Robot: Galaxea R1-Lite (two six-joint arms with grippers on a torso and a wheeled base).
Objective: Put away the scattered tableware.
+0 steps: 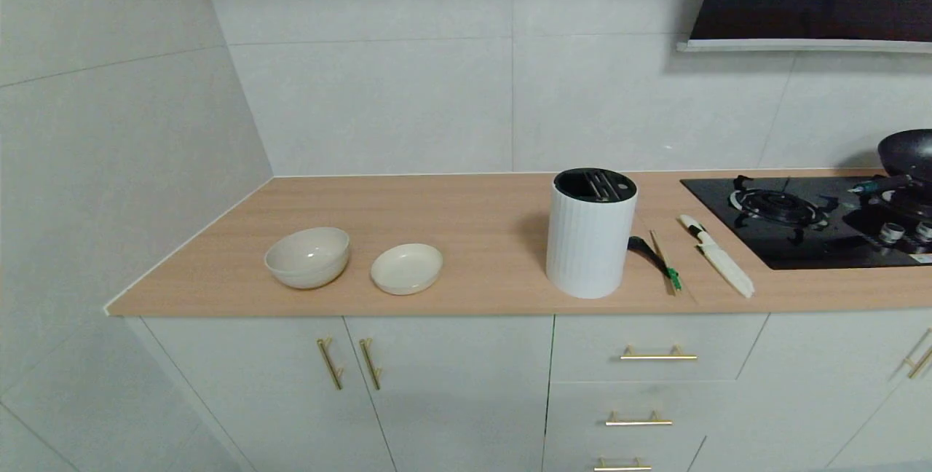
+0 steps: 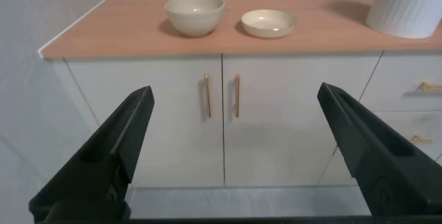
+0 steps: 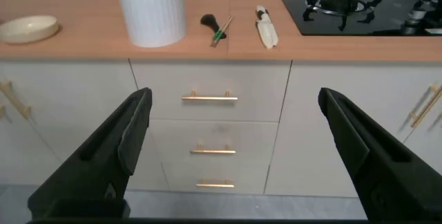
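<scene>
A long wooden table (image 1: 473,217) runs along a tiled wall, with white cupboards beneath it. Both hands hang low in front of the cupboard doors, below the table's edge and touching nothing. The left hand (image 2: 235,92) has its fingers spread wide and is empty. The right hand (image 3: 235,92) is the same.

Up and ahead of the right hand stands a tall white ribbed holder (image 1: 590,239) with a dark slotted top. Up and ahead of the left hand sit a deep cream bowl (image 1: 307,257) and a shallow cream dish (image 1: 406,268), just beside each other. Beyond the holder, on the side away from the left hand, lie a white knife (image 1: 717,257), a pair of chopsticks (image 1: 664,262) with a green band, and a black spoon (image 1: 644,246).

Nothing looks put away yet, so the task seems to be at its opening approach. The next move probably calls for lifting a hand to table height and pinching a thin piece that lies flat, then standing it upright into a slot.

The holder hides part of the spoon. Whether the spoon touches the chopsticks cannot be told. Thin dark shapes show inside the holder's top, too small to identify.
</scene>
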